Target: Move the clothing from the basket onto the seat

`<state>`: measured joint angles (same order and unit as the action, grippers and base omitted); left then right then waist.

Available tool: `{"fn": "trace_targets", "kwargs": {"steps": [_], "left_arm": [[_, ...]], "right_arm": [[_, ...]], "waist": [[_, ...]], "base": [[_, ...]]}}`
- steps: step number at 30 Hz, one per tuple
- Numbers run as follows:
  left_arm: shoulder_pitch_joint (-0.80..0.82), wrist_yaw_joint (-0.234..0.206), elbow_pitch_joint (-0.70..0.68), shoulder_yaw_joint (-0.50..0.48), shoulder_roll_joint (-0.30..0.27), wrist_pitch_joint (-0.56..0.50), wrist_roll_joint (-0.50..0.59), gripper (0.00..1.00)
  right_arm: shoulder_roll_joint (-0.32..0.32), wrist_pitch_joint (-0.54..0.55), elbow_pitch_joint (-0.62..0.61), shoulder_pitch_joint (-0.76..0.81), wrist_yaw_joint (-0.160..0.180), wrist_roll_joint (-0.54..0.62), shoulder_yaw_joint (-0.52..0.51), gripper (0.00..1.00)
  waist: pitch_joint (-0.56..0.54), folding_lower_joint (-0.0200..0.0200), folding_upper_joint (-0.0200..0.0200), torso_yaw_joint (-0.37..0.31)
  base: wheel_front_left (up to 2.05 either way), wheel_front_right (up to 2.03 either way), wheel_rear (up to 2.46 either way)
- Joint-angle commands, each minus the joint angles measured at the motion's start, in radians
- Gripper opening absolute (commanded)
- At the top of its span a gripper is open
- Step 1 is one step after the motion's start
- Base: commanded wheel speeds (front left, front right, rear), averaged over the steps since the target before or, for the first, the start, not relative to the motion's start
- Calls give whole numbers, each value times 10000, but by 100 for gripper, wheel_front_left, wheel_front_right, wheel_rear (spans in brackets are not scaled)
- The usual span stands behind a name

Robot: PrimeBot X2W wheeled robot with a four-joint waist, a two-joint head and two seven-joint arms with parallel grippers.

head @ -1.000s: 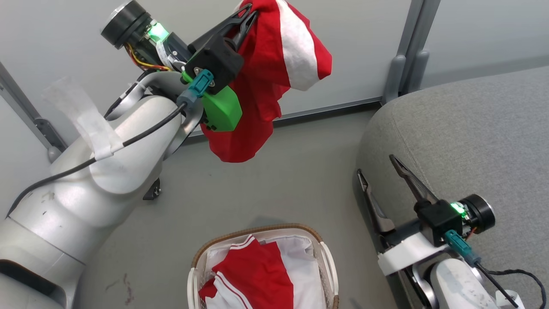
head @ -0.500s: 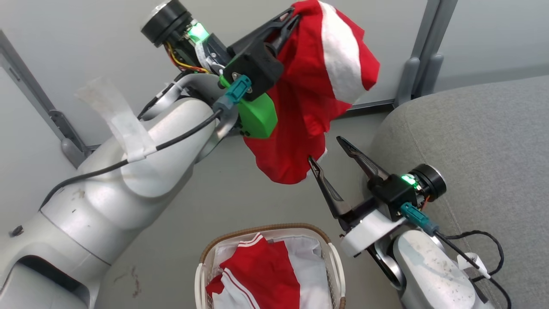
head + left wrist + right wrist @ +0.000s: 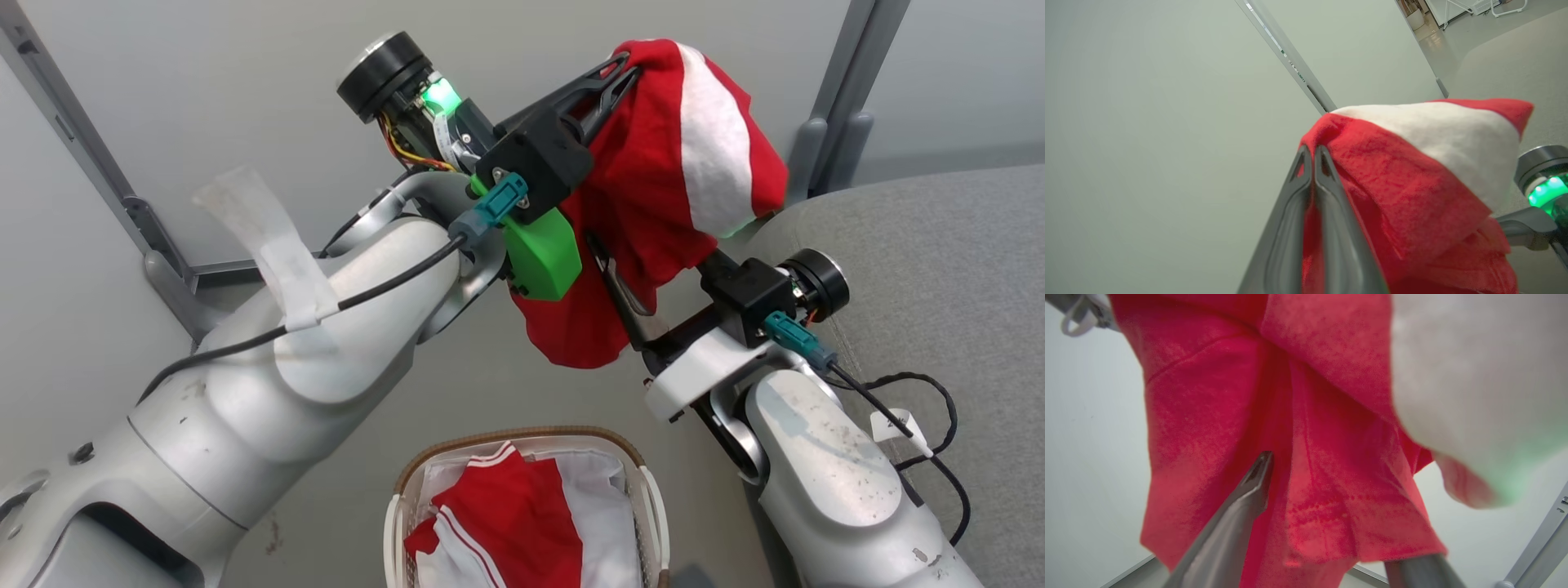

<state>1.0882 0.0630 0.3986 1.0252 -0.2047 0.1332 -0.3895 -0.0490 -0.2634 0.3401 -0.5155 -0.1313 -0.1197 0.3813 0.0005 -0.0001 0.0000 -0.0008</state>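
A second garment (image 3: 506,523) lies inside the basket (image 3: 522,434); high above the basket our left claw (image 3: 624,69) clamps a red garment (image 3: 653,180). Our right claw (image 3: 1331,498), spread apart around its hanging folds, could snag and drag it down short of the seat (image 3: 939,269).

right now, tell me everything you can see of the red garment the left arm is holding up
The held garment is soft, fleecy-looking red cloth with one broad white panel. It hangs bunched in the air beside the seat, well clear of the basket. The left gripper pinches its top edge, jaws shut. The right gripper, jaws open, reaches into its lower folds; contact is unclear.
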Motion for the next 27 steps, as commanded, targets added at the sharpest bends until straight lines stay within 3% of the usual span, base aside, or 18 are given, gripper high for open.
{"fn": "trace_targets", "kwargs": {"steps": [1,2,3,4,16,17,18,20,21,27], "left_arm": [[-188,56,-64,-47,30,13,-155,0],[-265,53,-113,-20,30,-3,-185,0],[-345,52,-147,-5,25,-28,-249,0],[-421,35,-175,14,-2,-33,-264,0],[-1371,-284,133,-22,-525,456,-578,0],[-1504,-303,196,-40,-549,568,-644,6],[-1608,-300,245,-59,-561,658,-719,26],[-1913,-298,399,-107,-541,825,-869,89],[-2104,-297,484,-129,-536,916,-945,100],[-3437,-407,729,-425,-498,1312,-1205,100]], "right_arm": [[-29,-23,101,-174,9,-69,-15,100],[-30,-21,184,-238,10,-72,-34,62],[-30,-23,237,-294,10,-81,-43,41],[-30,-23,291,-332,10,-98,-57,0],[-30,-21,135,-78,10,-36,-140,0],[-30,-21,107,-59,10,-15,-176,0],[-30,-23,84,-56,10,-5,-194,0],[-30,-23,23,-64,10,56,-279,0],[-30,-23,0,-63,9,108,-338,0],[-30,-22,-216,-24,10,316,-627,0]], "waist": [[-10,1,0,18],[-17,1,0,29],[-21,1,0,36],[-27,1,0,43],[-64,1,0,-57],[-60,1,0,-71],[-57,1,0,-81],[-45,1,0,-101],[-36,1,0,-111],[46,1,0,-190]], "base": [[0,0,0],[0,0,0],[0,0,0],[0,0,0],[0,0,0],[0,0,0],[0,0,0],[0,0,0],[0,0,0],[0,0,0]]}}
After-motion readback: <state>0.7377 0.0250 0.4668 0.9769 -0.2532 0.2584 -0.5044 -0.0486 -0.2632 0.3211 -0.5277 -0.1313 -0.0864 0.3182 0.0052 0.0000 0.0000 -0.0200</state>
